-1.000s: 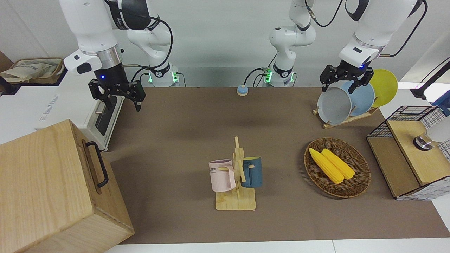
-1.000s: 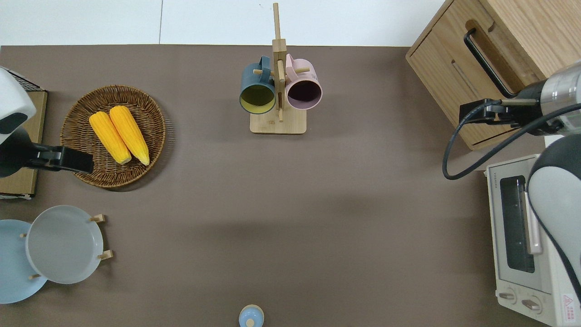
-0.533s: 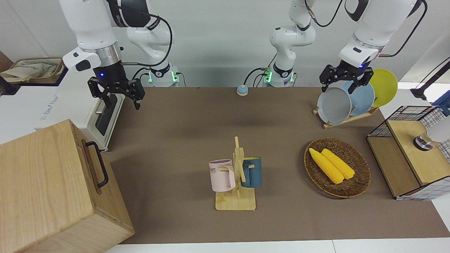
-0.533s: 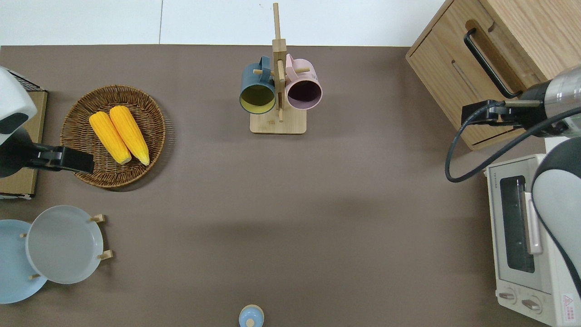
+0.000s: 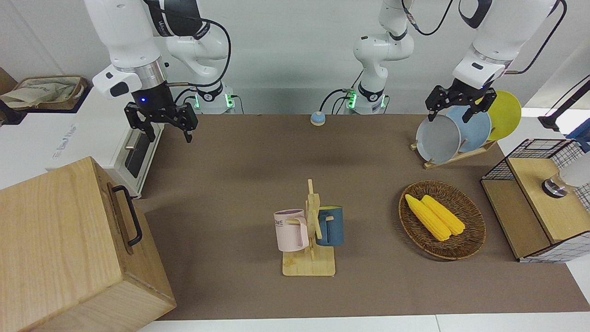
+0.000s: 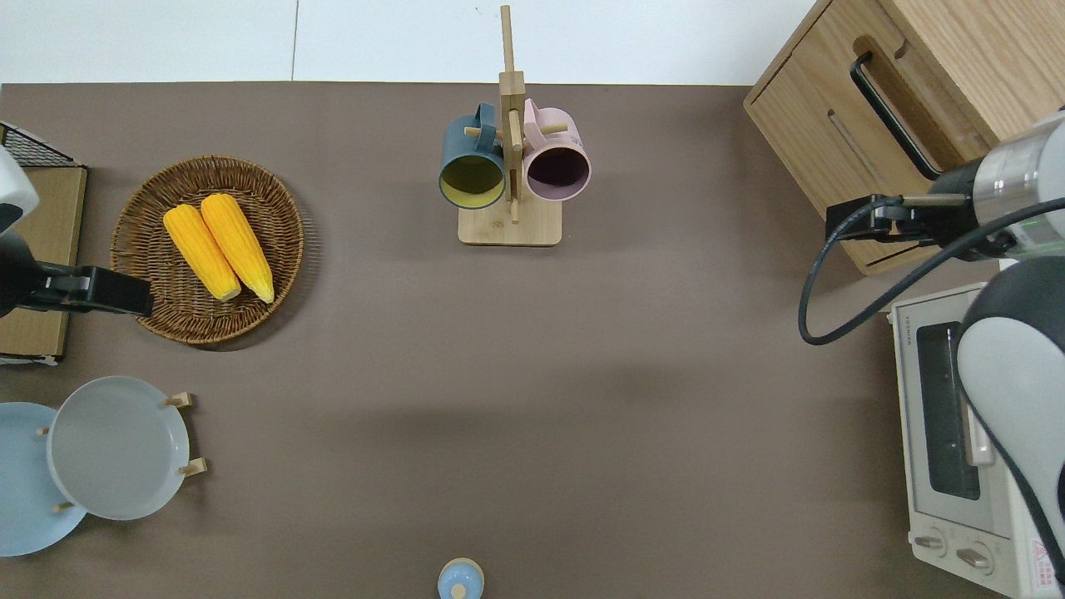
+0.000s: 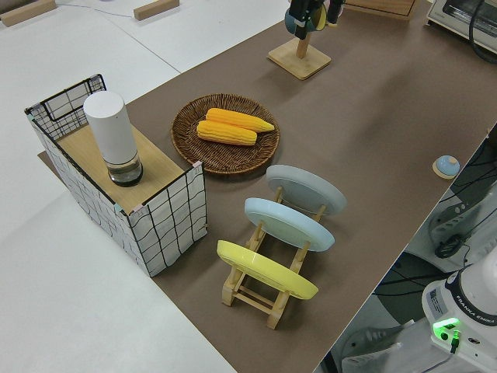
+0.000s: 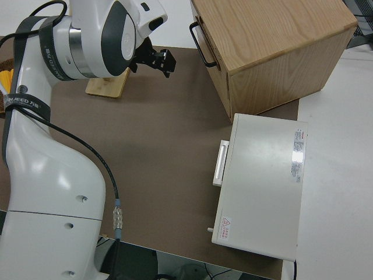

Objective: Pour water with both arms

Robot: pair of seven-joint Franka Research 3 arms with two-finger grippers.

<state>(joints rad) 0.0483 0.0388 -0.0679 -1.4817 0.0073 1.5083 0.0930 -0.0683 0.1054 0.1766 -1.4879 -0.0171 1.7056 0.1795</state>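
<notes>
Both end effectors shifted, left [image 5: 461, 109], right [image 5: 161, 123], released, empty; basket [image 6: 150, 241] holds corn [image 6: 218, 245].

Both arms [image 5: 133, 41] are white and rounded, with dark bands at the joints and black cables looping along them. Each ends in a silver ring and a black gripper — a small blue light glows there.

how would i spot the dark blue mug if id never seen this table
Find the wooden mug stand near the middle of the brown table, at the edge farthest from the robots. Two mugs hang on its pegs, one on each side. The dark blue mug hangs toward the left arm's end of the table, facing the basket of corn; its neighbour is a pink mug, and only the blue one is yellow inside.
</notes>
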